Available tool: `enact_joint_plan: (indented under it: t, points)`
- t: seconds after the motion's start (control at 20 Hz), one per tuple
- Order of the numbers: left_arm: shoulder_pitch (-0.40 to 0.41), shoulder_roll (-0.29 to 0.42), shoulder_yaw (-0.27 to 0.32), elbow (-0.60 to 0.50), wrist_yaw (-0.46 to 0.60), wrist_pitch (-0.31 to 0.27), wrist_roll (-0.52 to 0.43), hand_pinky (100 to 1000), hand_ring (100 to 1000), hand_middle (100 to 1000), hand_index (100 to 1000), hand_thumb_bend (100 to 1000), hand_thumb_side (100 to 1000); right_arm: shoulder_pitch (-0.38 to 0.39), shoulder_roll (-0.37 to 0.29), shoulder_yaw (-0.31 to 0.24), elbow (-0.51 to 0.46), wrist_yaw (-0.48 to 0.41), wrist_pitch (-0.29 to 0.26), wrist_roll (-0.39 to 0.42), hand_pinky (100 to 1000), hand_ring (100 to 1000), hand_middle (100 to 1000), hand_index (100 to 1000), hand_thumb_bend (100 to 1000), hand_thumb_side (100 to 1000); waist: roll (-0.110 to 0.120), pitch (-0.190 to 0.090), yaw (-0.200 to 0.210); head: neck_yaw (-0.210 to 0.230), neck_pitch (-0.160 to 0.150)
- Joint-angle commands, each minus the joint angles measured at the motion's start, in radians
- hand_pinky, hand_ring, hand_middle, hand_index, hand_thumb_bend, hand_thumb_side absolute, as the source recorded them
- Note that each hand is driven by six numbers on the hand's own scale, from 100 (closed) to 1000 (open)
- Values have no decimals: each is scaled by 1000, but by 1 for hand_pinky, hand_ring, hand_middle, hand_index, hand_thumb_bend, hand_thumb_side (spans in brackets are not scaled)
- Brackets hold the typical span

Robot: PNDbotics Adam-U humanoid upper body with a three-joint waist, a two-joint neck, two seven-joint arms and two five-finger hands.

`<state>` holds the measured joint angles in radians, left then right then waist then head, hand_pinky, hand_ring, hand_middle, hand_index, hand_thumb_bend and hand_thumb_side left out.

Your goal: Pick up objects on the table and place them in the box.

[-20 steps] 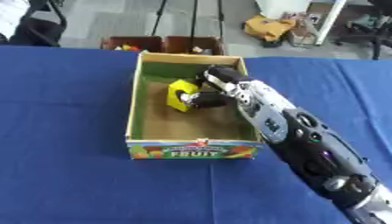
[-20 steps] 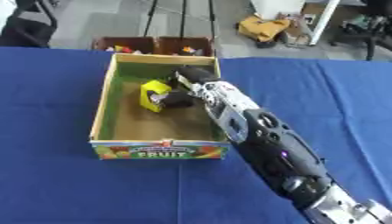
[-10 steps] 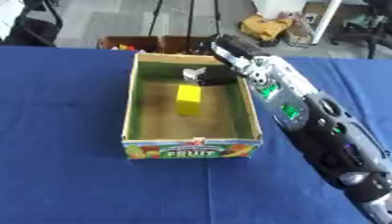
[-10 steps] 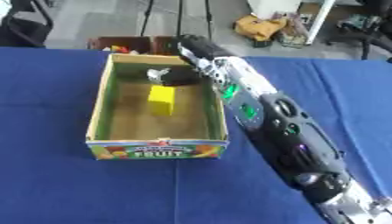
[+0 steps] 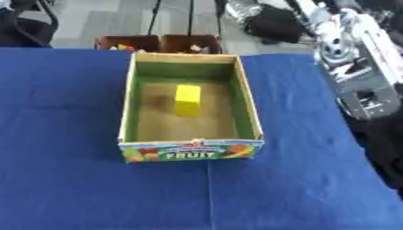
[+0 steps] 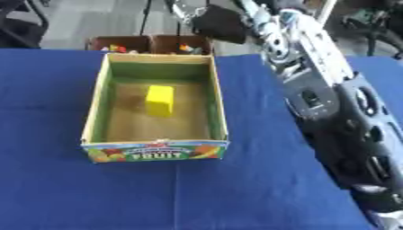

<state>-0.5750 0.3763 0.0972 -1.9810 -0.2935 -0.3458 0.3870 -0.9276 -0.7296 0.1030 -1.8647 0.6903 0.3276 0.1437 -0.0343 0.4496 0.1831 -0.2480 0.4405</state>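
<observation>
- Blue-clothed bench (image 5: 71,188) carries a fruit box (image 5: 189,152).
- Yellow block (image 5: 187,99) lies inside, untouched.
- Right hand (image 6: 217,22) raised beyond the box; finger state cannot be told.

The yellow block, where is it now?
In the left eye view, the yellow block lies inside the box, on its floor, nearer the far wall.

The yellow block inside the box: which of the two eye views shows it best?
Both show it almost equally; the left eye view is slightly better, with the yellow block nearer the picture's centre, lying unobstructed on the floor of the box. The right eye view shows the same block whole, just further left.
</observation>
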Motion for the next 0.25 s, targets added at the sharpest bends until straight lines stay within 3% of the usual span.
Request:
enact_joint_plan:
  t: [0.05, 0.15, 0.2, 0.25]
  points:
    - [-12, 17, 13, -19, -5, 0, 8, 601, 872, 854, 936, 100, 1000, 41, -61, -72, -120, -67, 26, -137, 677, 874, 727, 871, 225, 842, 20, -25, -6, 22, 18]
    - [-13, 17, 16, -19, -6, 1, 12, 602, 872, 855, 936, 100, 1000, 92, -69, -102, -132, -117, -15, -268, 658, 872, 722, 865, 110, 835, 29, -26, -15, 36, 27]
    - [-13, 15, 17, -19, -7, 1, 13, 602, 872, 855, 936, 100, 1000, 117, -68, -116, -133, -143, -46, -337, 646, 867, 718, 863, 100, 846, 35, -27, -18, 42, 31]
    - [-14, 14, 18, -19, -7, 1, 14, 603, 873, 855, 936, 100, 1000, 142, -64, -128, -134, -165, -80, -402, 630, 858, 710, 851, 100, 931, 40, -27, -21, 47, 34]
